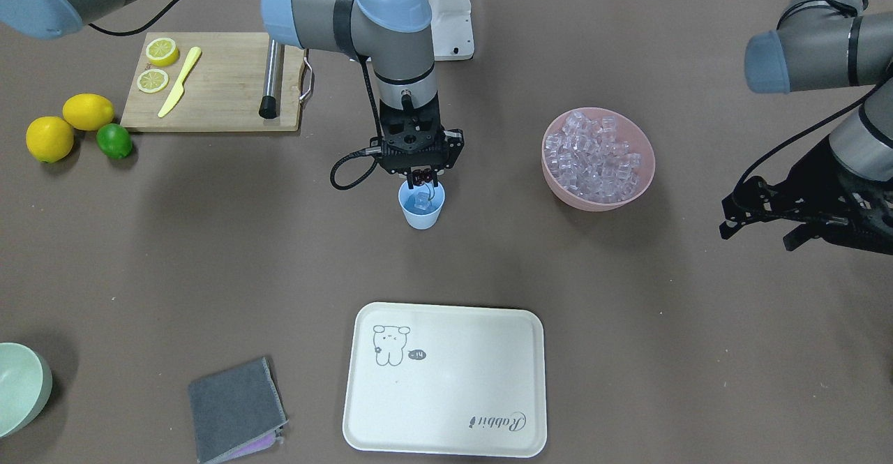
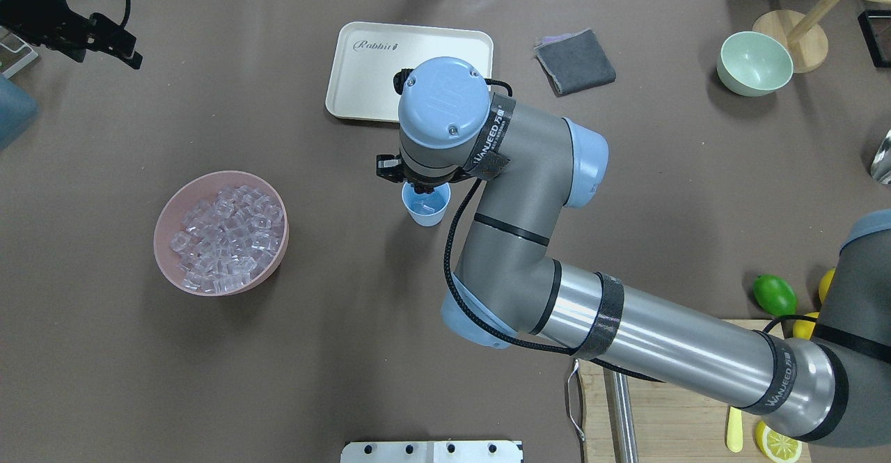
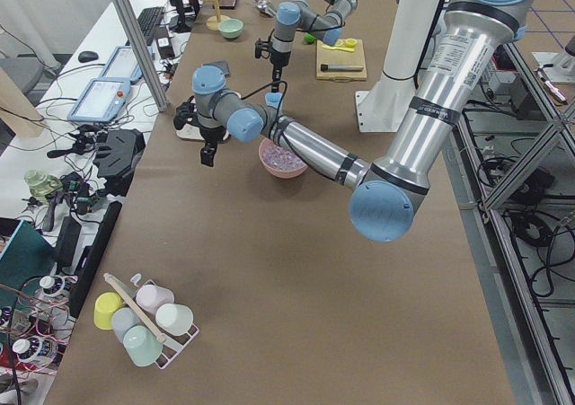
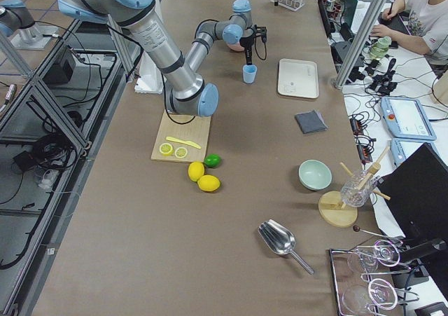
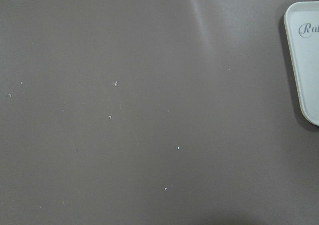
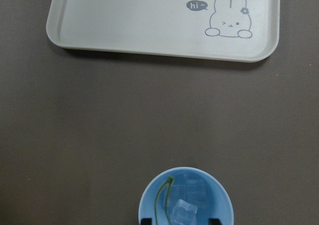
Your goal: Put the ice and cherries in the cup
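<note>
The light-blue cup [image 1: 422, 218] stands mid-table and holds a few ice cubes [image 6: 182, 211]. My right gripper [image 1: 422, 181] hangs straight over its mouth. Dark maroon cherries [image 1: 421, 177] show between its fingers, which are opening. A thin green stem [image 6: 160, 197] curves down inside the cup [image 6: 146, 201]. The fruits themselves are out of the right wrist view. More ice [image 1: 593, 157] fills the pink bowl [image 1: 598, 201] beside the cup. My left gripper [image 1: 757, 234] hovers far off at the table's side, open and empty.
A cream tray [image 1: 446, 380] lies across from the cup, with a grey cloth [image 1: 234, 408] beside it. A cutting board [image 1: 209, 94] carries lemon slices and a knife. Two lemons and a lime [image 1: 114, 141] lie near it. A pale green bowl [image 1: 17, 387] sits at the corner.
</note>
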Tool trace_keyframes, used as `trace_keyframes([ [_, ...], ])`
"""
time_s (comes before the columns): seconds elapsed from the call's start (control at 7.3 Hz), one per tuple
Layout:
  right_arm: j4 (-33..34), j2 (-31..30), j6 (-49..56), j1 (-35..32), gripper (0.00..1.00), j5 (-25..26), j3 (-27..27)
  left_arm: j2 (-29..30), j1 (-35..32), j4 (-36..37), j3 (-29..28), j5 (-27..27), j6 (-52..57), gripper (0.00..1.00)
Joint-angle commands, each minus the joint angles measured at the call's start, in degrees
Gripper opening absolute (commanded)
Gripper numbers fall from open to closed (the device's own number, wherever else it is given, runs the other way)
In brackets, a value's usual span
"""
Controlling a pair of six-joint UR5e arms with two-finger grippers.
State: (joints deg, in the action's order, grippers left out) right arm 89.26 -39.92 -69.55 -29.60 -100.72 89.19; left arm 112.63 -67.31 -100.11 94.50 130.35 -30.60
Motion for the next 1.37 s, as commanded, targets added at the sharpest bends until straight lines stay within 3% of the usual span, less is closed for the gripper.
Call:
trace_keyframes([
  [0.0,-0.05,0.01,-1.01,0.25,0.91,0.09,0.1,-0.04,0.25,-0.09,0.07,-0.09,-0.33,0.98],
  [0.27,0.3,-0.51,-0.68,-2.28,0.97,-1.22,1.76,-0.31,0.16,-0.09,0.25,0.17,0.19,0.98],
  [0.41,-0.05,-6.43,1.5,-5.35,0.98,-3.23,7.34,-1.35,0.07,-0.17,0.07,-0.18,0.98,0.98],
  [0.69,-0.22,-22.23,18.84,-17.61,0.98,-16.63,18.61,-3.29,-1.59,-0.44,-0.19,0.08,5.71,0.98],
  [0.82,-0.14,-26.75,27.72,-24.56,0.98,-22.7,19.26,-4.34,-3.43,-0.44,0.07,0.35,6.6,0.98],
  [1.1,0.04,-36.16,49.68,-38.44,0.98,-33.61,18.48,-6.54,-10.35,2.18,-1.15,2.79,18.52,0.98],
  [1.23,0.39,-39.76,58.48,-44.25,0.98,-36.27,17.26,-7.77,-13.78,2.37,-3.51,3.16,25.61,0.98],
])
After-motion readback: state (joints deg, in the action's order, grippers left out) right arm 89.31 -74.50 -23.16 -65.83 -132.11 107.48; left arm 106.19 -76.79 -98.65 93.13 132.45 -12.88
